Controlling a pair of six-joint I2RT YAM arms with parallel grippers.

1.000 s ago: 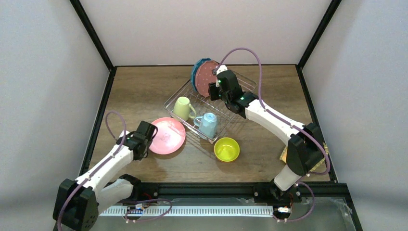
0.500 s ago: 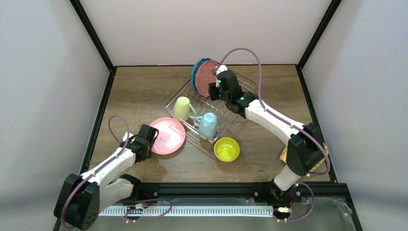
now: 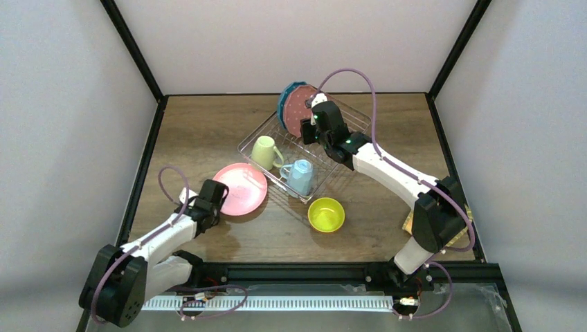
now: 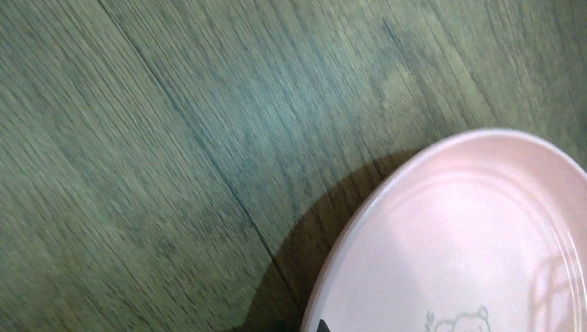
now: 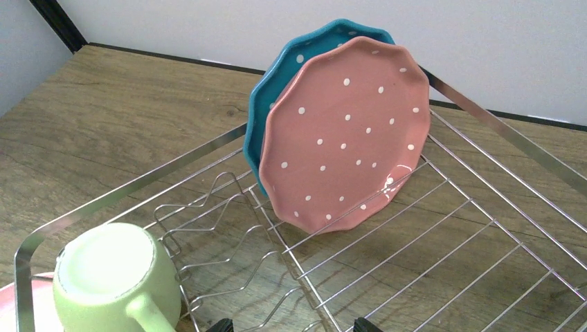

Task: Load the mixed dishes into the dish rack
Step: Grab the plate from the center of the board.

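Left hand [image 3: 217, 196] has dropped to the 7 o'clock rim of the pink plate [image 3: 240, 189], and the plate has nudged toward 12. Its fingers are hidden, so can't tell how far it's closed or whether it grips. The plate lies on the table [image 3: 201, 131], just beside the rack [image 3: 346, 114] at its 8 o'clock side. Right hand [image 3: 309, 128] is wide open and empty over the rack, facing the dotted plates [image 5: 346, 131]. Likely a grasp starting. The plate and lime bowl [image 3: 326, 214] are not yet loaded.

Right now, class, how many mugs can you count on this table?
2. The pale green mug is in the dish rack near its left corner. The light blue mug is in the rack's near corner. No other shows, though one could be hidden.
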